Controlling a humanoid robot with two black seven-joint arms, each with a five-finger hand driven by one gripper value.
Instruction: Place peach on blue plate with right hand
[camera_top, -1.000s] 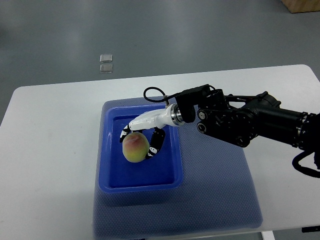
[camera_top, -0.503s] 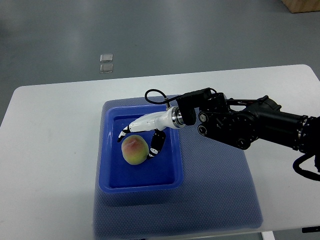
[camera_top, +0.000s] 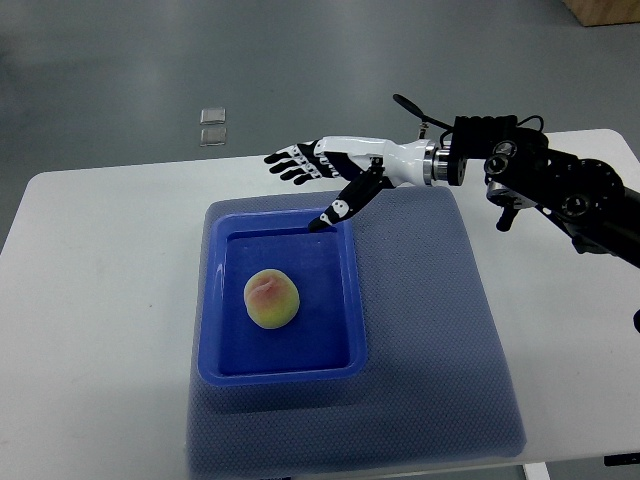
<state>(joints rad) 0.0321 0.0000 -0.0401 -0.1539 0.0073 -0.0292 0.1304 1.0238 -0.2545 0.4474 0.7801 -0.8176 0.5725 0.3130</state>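
Note:
A yellow-green peach (camera_top: 271, 298) with a pink blush lies inside the blue plate (camera_top: 222, 355), a shallow rectangular tray, a little left of its middle. My right hand (camera_top: 310, 185) hovers above the tray's far edge, well clear of the peach. Its white-and-black fingers (camera_top: 290, 162) are spread flat and point left, the thumb hangs down toward the tray's far right corner, and it holds nothing. The black right arm (camera_top: 545, 180) comes in from the right edge. No left arm shows.
The tray rests on a blue-grey mat (camera_top: 430, 350) covering the middle of the white table (camera_top: 100, 300). Two small clear squares (camera_top: 212, 126) lie on the grey floor beyond the table. A brown box corner (camera_top: 605, 10) shows at the top right.
The right hand let go of the peach, opened its fingers, and lifted up and back toward the tray's far edge. The peach stays in the tray.

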